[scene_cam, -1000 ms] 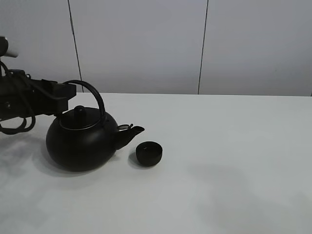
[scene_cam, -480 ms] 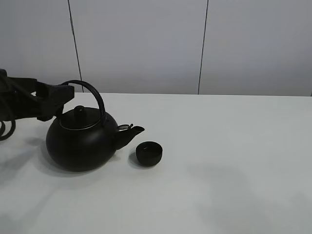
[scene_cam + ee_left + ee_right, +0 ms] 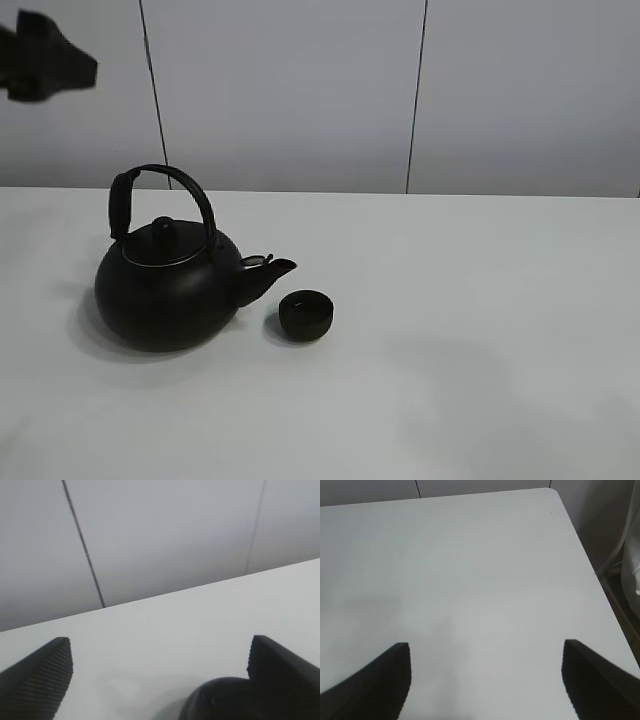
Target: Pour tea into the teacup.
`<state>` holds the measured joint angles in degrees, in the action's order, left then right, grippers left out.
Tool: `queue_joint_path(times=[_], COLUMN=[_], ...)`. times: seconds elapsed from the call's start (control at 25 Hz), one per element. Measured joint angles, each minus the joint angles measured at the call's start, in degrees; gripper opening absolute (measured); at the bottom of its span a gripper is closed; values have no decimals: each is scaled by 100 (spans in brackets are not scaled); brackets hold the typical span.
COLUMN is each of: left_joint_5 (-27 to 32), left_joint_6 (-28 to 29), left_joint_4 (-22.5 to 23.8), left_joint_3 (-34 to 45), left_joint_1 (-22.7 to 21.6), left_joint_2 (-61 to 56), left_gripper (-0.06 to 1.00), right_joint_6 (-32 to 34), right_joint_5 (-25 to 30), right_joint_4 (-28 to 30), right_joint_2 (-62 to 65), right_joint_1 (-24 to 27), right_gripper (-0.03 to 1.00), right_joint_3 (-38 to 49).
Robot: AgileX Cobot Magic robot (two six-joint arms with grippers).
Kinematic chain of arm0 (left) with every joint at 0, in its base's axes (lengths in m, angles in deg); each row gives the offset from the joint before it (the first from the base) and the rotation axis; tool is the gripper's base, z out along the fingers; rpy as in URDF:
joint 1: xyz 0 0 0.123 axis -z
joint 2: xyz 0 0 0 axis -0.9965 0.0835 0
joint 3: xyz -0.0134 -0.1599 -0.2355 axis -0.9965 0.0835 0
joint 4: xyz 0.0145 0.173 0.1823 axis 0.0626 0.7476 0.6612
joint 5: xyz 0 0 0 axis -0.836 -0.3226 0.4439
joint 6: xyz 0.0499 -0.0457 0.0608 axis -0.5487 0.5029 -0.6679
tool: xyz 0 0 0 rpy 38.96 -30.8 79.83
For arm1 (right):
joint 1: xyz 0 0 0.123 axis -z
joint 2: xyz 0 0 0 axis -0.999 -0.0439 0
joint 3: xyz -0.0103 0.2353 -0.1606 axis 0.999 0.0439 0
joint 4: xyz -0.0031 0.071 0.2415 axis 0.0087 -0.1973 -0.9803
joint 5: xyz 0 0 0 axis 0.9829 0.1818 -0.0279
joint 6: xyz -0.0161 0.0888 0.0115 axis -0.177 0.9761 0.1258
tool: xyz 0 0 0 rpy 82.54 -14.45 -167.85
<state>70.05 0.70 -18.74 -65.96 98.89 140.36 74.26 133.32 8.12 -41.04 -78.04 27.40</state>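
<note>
The big black kettle [image 3: 165, 290] stands upright on the white table [image 3: 480, 300] at the left, its spout pointing right. The teacup [image 3: 305, 315], a tiny low black cup, stands just right of the spout tip and apart from it. My left gripper [image 3: 60, 62] hangs high at the top left, well above the kettle and clear of its arched handle [image 3: 170, 185]. In the left wrist view the gripper [image 3: 159, 650] is open and empty, with a rounded black part of the kettle [image 3: 220, 702] below it. My right gripper [image 3: 486, 647] is open and empty over bare table; the exterior view does not show it.
A grey panelled wall [image 3: 300, 90] runs behind the table. The right wrist view shows the table's right edge and corner [image 3: 570, 520], with a chair or frame [image 3: 627, 560] beyond it.
My left gripper has risen from beside the kettle's handle to the top left corner, leaving the handle free. The kettle and teacup have not moved.
</note>
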Motion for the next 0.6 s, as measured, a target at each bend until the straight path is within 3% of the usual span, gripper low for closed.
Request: queue_joint_path(times=[0.2,0.4,0.6], left_joint_5=[2507,4619,6141], left_joint_6=[18,-535,-1062], left_joint_4=[-23,-319,-671], left_joint_3=[-1567,-2643,-3024], left_joint_1=[-8,-48,-48], left_joint_2=[-363,-601,-1805], left_gripper=[69,69,69], right_joint_6=[0,0,0], right_joint_5=[0,0,0], right_joint_4=[0,0,0], right_joint_2=[0,0,0], right_joint_1=[0,0,0], right_gripper=[57,57,57], right_joint_3=[0,0,0])
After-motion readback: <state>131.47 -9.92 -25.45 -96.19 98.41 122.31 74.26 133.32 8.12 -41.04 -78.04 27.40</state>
